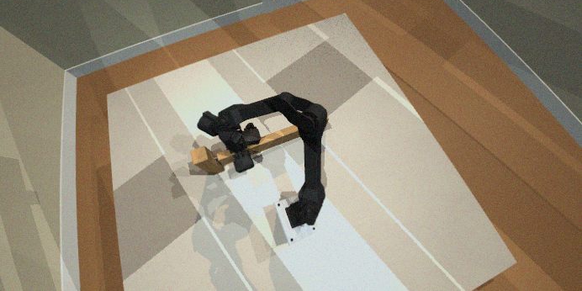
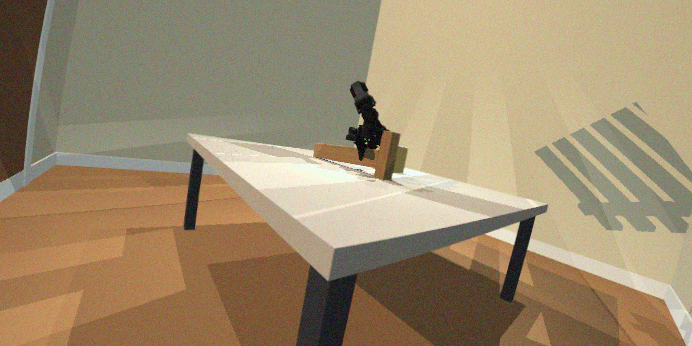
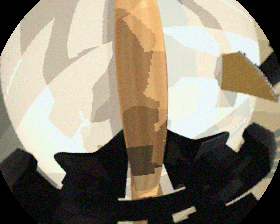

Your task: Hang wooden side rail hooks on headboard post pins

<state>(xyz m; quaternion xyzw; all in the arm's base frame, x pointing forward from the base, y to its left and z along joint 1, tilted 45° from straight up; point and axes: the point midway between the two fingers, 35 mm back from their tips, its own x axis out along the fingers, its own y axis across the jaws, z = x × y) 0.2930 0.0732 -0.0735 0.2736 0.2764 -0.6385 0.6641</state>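
The wooden side rail (image 1: 279, 135) (image 2: 337, 152) (image 3: 140, 82) runs from the post toward the right in the top view. My gripper (image 1: 248, 148) (image 2: 367, 153) (image 3: 140, 127) is shut on the rail near its post end, one finger on each side. The headboard post (image 1: 203, 156) (image 2: 385, 157) stands upright on the table. The rail's near end is close against the post and above the table; its far end is low, at or near the table top. A small metallic detail shows between rail and post; whether the hooks sit on the pins is hidden.
The white table (image 1: 399, 182) (image 2: 280, 171) carries everything. My arm (image 1: 312, 161) arches over the rail's far part from its pale base plate (image 1: 284, 220). An olive block shows behind the post (image 2: 401, 161) in the exterior view. Patterned light and shadows cross the table.
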